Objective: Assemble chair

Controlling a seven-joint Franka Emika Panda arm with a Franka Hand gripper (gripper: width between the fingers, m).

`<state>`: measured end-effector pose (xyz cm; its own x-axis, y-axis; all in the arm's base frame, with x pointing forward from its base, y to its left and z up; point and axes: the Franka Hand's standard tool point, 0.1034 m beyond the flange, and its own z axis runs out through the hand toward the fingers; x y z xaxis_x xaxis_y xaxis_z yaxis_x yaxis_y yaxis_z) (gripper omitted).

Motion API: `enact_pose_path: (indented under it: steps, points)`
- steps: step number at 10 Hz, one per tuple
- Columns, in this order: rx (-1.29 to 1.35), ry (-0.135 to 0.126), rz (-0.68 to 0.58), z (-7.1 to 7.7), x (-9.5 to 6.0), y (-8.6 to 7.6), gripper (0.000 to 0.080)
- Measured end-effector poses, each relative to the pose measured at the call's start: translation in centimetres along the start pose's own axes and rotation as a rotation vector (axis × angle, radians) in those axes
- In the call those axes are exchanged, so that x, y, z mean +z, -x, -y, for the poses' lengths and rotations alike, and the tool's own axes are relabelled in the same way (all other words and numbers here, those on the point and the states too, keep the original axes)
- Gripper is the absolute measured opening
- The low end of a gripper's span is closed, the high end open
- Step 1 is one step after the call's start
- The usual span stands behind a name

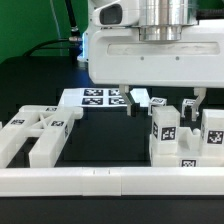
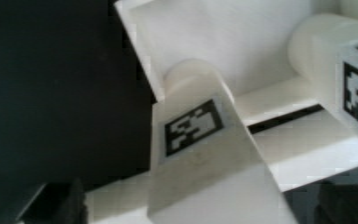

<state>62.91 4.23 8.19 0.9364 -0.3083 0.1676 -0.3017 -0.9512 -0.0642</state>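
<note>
My gripper (image 1: 163, 104) hangs open over the chair parts on the exterior view's right, one finger on each side of the left upright one. Below the gripper this upright white block (image 1: 163, 124) shows a tag on its front. Two more tagged white parts (image 1: 212, 132) stand close beside it. In the wrist view a white slab with a tag (image 2: 194, 128) runs between my dark fingertips (image 2: 51, 203), and my gripper (image 2: 197, 206) is not shut on it. Another tagged block (image 2: 345, 72) sits beside the slab. Loose white leg bars and a frame piece (image 1: 35, 135) lie at the exterior view's left.
The marker board (image 1: 98, 97) lies flat on the black table behind the parts. A long white border rail (image 1: 110, 182) runs along the front edge. A green cloth (image 1: 40, 52) hangs at the back.
</note>
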Motion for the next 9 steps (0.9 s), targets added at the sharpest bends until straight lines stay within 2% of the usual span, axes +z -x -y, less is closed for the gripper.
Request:
enact_pose_path:
  steps: [2,5,7,9]
  points:
    - [-0.176,0.012,-0.003,-0.13,-0.01,-0.08,0.0649]
    - [-0.226,0.015,-0.004,-0.2,-0.01,-0.12,0.0635]
    - [-0.222,0.015,-0.004,-0.19,-0.01,-0.12,0.0289]
    - [-0.185,0.014,-0.005,-0.19,-0.01,-0.12,0.0292]
